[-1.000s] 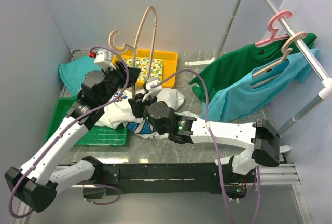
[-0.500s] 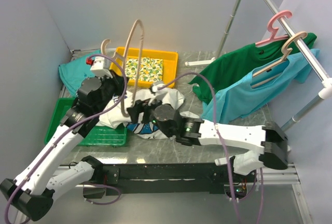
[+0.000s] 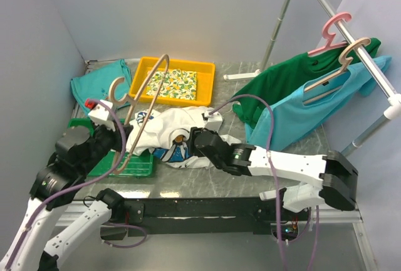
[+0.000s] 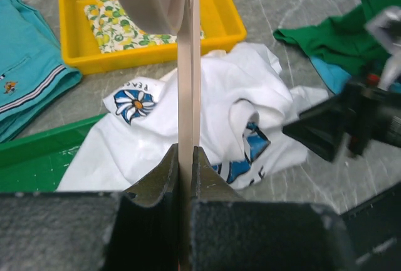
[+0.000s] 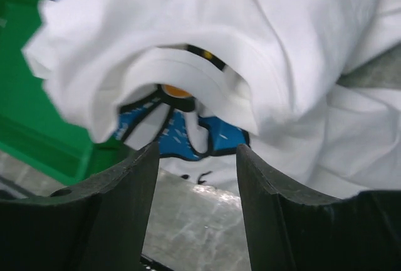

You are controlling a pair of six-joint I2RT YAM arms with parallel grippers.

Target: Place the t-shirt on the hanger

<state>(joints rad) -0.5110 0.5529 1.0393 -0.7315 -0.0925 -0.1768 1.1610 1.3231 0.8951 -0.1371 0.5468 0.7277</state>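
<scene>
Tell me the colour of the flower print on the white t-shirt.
Blue and white; the t-shirt shows best in the left wrist view.

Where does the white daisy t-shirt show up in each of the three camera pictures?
Top external: the t-shirt lies crumpled at centre, between the two arms.
Left wrist: the t-shirt is at centre, behind the hanger.
Right wrist: the t-shirt fills the upper part.
Shared landmark: the green tray, left of the shirt in every view.

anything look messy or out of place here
The t-shirt lies crumpled in a heap, one edge spilling over the green tray, print folded in on itself. The hanger sits tilted in the left gripper, not yet in the shirt.
</scene>
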